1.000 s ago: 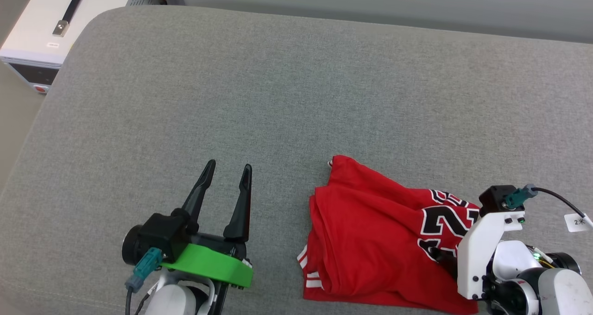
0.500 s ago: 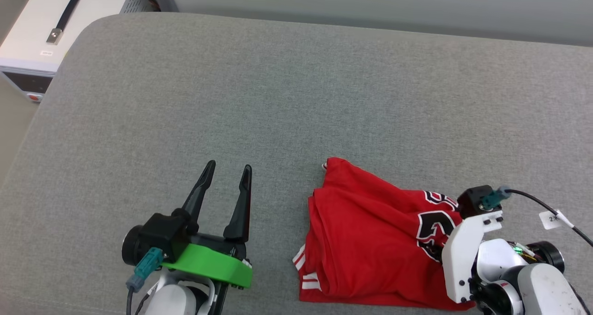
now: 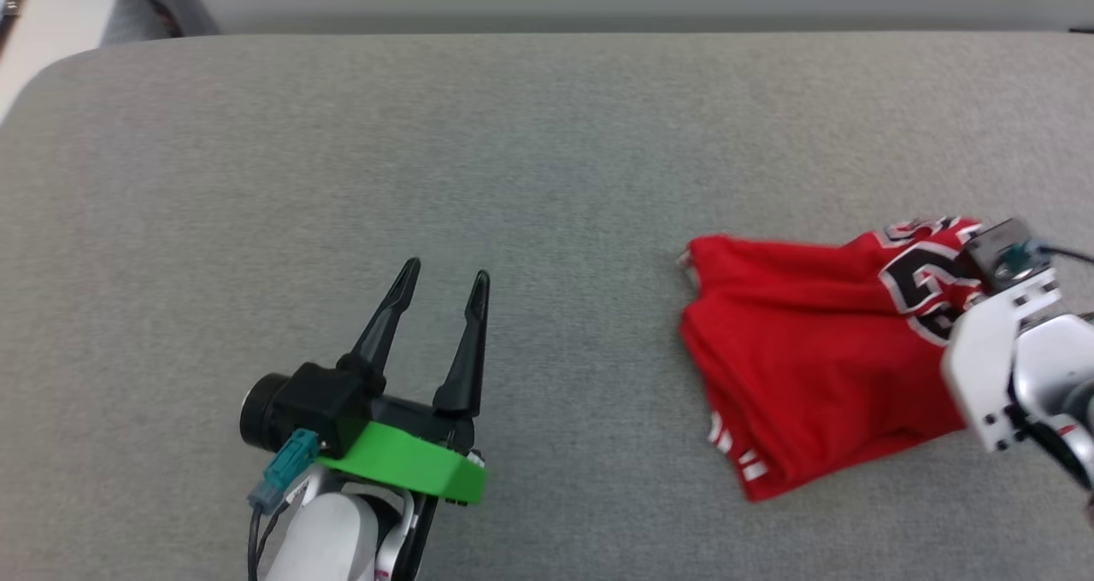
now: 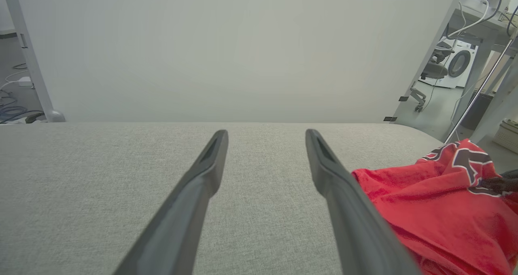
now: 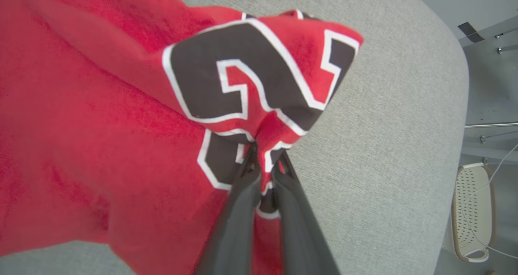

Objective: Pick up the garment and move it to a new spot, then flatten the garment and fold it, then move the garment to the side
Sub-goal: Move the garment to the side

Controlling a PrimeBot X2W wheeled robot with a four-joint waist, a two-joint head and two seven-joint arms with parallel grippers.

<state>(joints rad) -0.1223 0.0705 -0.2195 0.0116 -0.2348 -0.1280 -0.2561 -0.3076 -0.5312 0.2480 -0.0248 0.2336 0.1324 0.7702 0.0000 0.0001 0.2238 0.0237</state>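
We see the garment point(image 3: 803, 367) bunched at the right side of the grey fabric worktop point(image 3: 513, 154). Its lettered end is drawn toward our right gripper point(image 5: 265, 161), whose fingers are clenched on a pinch of the black-and-white lettering. That end seems raised off the worktop, though we cannot be sure. Our left gripper point(image 3: 447, 270) is well apart to the left, fingers spread and holding nothing.
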